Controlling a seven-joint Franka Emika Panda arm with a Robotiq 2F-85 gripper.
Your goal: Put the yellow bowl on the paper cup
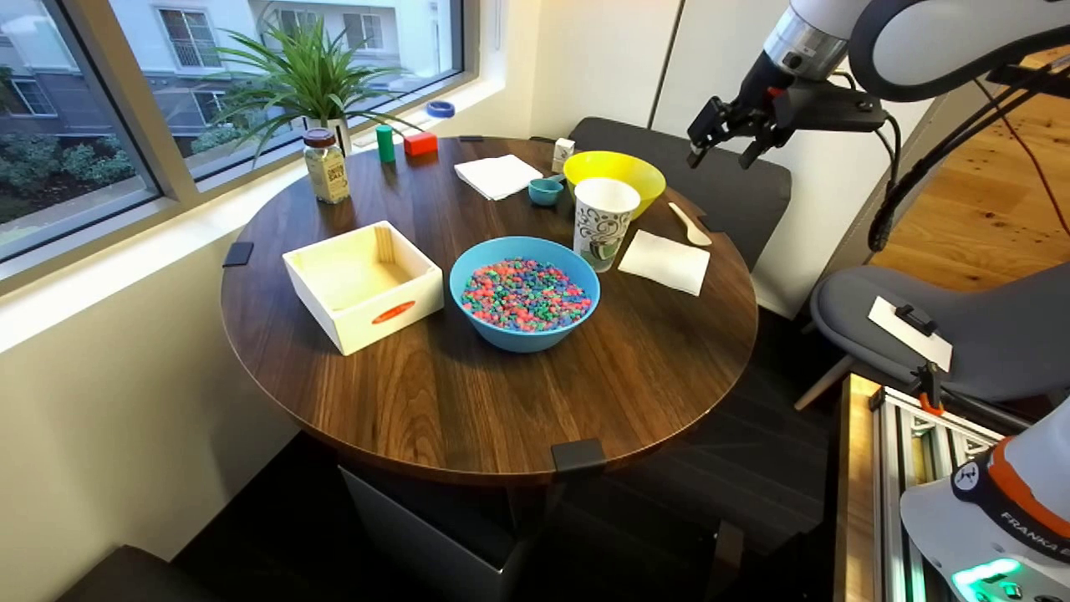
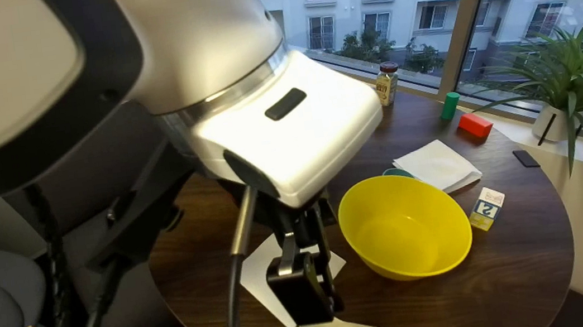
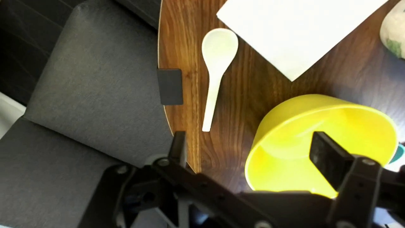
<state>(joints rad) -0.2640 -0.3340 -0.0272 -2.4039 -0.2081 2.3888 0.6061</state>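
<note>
The yellow bowl (image 1: 645, 177) stands upright on the round table; it also shows in an exterior view (image 2: 407, 227) and in the wrist view (image 3: 284, 155). The paper cup (image 1: 603, 221), whitish with dark swirls, stands upright beside the bowl. Only part of the cup (image 3: 394, 33) shows at the wrist view's right edge; the arm hides it in an exterior view. My gripper (image 1: 720, 159) is open and empty, raised above the table beside the bowl. In the wrist view, the gripper (image 3: 250, 141) has its right finger in front of the bowl's inside and its left finger over the table edge.
A blue bowl of colourful pieces (image 1: 525, 293) and a wooden box (image 1: 364, 284) stand near the cup. A white napkin (image 1: 666, 261), a pale spoon (image 3: 216, 72), a teal measuring cup (image 1: 545, 191) and a small carton (image 2: 488, 208) surround the yellow bowl.
</note>
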